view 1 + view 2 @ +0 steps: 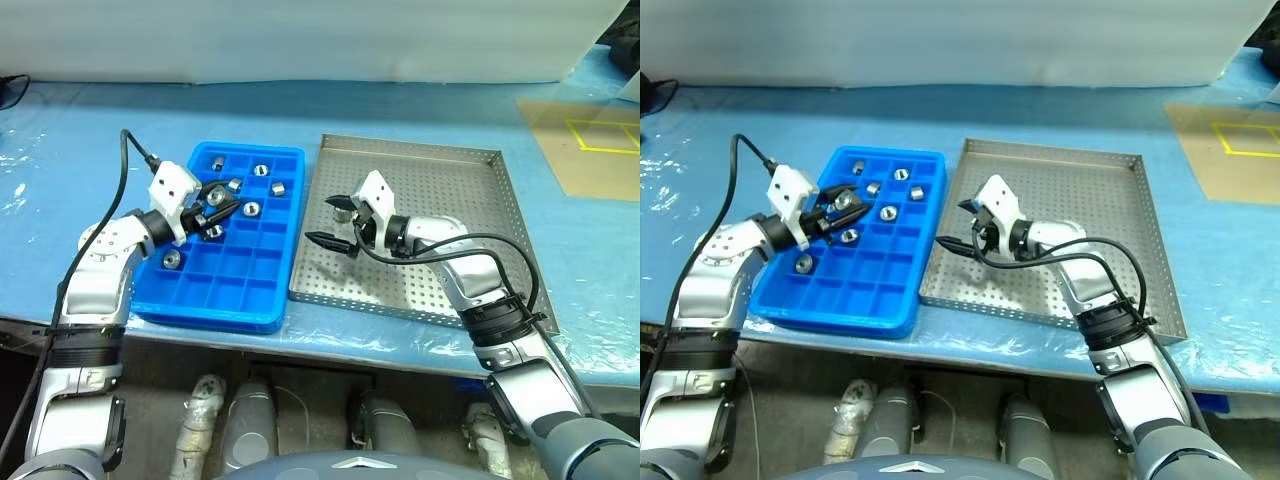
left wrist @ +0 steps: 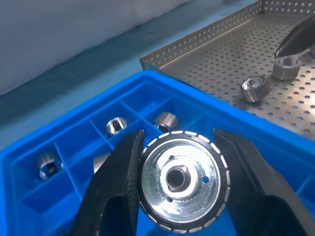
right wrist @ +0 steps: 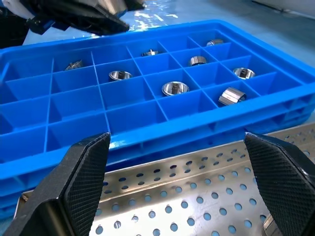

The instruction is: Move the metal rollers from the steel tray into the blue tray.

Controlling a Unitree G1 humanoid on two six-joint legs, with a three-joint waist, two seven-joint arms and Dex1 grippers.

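Left gripper (image 2: 179,184) is clamped on a roller (image 2: 183,183) and hangs over the blue tray (image 1: 250,310). The held roller is a shiny silver disc-like cylinder with a notched rim, a dark centre hole and a stepped inner face, seen end-on between the two black fingers (image 2: 118,191).

Other rollers (image 3: 175,88) sit one per cell in the blue tray's far rows; they are short, bright and hollow, some upright and some tipped on their sides. Near rows of cells hold only one.

Right gripper (image 1: 336,222) is spread wide with nothing in it, low over the steel tray (image 1: 470,200) near the edge beside the blue tray. Two more rollers (image 2: 254,89) lie on the perforated floor of the steel tray, near one right fingertip.
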